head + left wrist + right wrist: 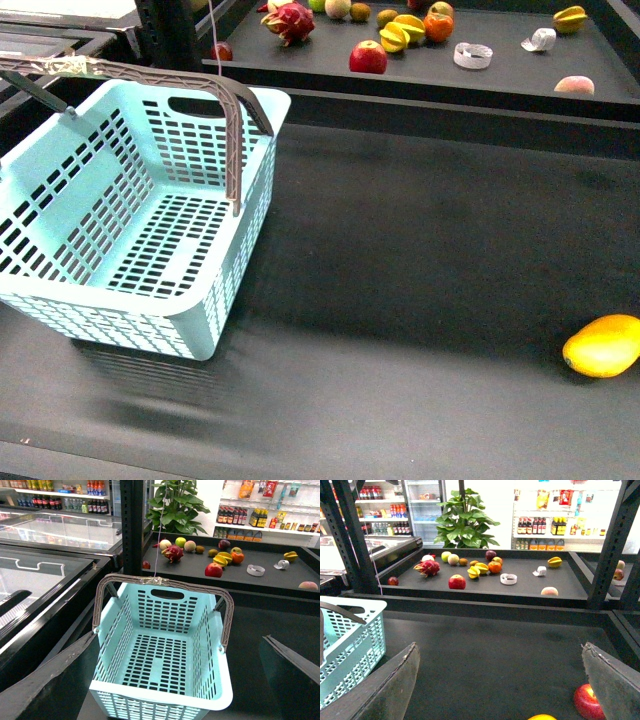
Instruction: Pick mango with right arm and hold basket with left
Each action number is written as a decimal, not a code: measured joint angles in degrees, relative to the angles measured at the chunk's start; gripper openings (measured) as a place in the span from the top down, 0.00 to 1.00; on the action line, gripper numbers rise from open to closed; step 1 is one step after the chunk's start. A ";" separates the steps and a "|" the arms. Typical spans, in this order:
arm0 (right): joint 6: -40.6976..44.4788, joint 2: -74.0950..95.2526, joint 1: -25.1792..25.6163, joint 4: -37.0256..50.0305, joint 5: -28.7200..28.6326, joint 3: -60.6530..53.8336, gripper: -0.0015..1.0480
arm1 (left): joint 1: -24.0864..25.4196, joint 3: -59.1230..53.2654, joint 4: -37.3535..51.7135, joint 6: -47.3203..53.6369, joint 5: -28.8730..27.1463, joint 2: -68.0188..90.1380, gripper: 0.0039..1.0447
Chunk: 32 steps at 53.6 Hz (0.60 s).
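Approach stage, nothing gripped yet. Left jaws released and spread wide, framing the basket (pixel 160 694) at centre of the left wrist frame. Right jaws also released. The mango (pixel 603 345) lies on the table (pixel 420 280), lower right edge of the front frame. Next, as I judge it: lower the right arm over the mango, avoiding the nearby red apple (pixel 587 702).

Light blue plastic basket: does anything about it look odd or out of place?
Yes. On the light blue plastic basket, the brown handle stands upright, taped at its top, where a thin white string rises, seemingly holding it up. No damage shows.
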<state>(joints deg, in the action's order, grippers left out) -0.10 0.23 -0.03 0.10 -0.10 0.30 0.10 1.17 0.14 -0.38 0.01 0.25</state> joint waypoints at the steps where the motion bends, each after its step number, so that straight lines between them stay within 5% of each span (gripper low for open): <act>1: 0.00 0.00 0.00 0.00 0.00 0.00 0.08 | 0.00 0.00 0.00 0.00 0.00 0.00 0.05; 32: 0.00 0.00 0.00 0.00 0.00 0.00 0.08 | 0.00 0.00 0.00 0.00 0.00 0.00 0.05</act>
<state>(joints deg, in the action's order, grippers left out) -0.10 0.23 -0.03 0.10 -0.10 0.30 0.10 1.17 0.14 -0.38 0.01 0.25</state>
